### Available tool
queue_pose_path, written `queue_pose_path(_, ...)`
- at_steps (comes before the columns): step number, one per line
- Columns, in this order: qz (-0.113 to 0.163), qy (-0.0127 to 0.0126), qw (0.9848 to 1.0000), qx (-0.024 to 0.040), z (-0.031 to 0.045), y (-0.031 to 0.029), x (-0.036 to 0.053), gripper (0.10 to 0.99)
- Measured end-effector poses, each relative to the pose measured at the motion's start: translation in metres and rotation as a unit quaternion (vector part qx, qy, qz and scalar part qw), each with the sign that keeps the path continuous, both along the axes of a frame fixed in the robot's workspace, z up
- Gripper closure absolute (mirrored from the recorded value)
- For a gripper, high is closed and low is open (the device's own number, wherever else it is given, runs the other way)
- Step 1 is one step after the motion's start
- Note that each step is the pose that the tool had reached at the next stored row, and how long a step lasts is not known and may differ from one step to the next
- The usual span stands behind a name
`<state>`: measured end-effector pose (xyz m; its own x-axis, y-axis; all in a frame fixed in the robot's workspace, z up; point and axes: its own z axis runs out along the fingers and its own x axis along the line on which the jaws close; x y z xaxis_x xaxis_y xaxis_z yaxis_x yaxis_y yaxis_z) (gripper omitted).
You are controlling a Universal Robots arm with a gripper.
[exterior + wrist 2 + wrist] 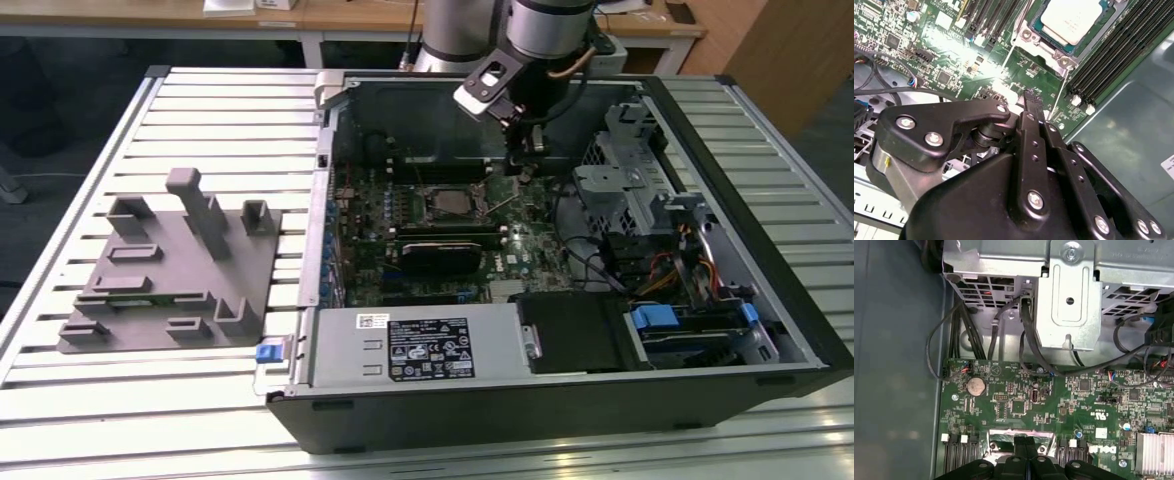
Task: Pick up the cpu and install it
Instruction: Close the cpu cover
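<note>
PC case front wall (534,410) is closest in the exterior view. The case lies open on the slatted desk (80,150). Just behind that wall is the power supply with a white label (414,345). Grey fixture (174,270) sits on the desk just beside the case, toward the exterior view's left. My hand (519,160) hangs inside the case over the motherboard (360,240), with the drive cage (627,170) toward the exterior view's right. The cpu (450,204) lies in the metal-framed socket (427,205), near my hand toward the exterior view's left and not touching it.

Second wrist view: hand (1032,97) has its fingers pressed together with nothing between them. Tips sit over bare board just off a corner of the socket (1026,35). The cpu (1074,17) is seated inside that frame, pale top up, apart from my fingertips. Memory slots (1119,60) run alongside the socket.

First wrist view: hand (1024,441) is closed, fingertips side by side. A shiny metal edge (999,432) lies right at the tips, but I cannot tell if they touch it. Coin cell (975,386) sits further out on the board. Black cables (1029,345) drop from the metal drive bracket (1069,305) beyond it. Finned heatsink (1154,450) is at the board's edge.
</note>
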<state>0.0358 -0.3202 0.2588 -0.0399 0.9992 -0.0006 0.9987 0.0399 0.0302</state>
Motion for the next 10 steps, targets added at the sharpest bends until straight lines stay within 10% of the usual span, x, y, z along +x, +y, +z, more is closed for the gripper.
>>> queue_pose_path(10, 0.000, 0.0007, 1.0000, -0.0023, -0.0012, 0.0009, 0.0119, 0.980)
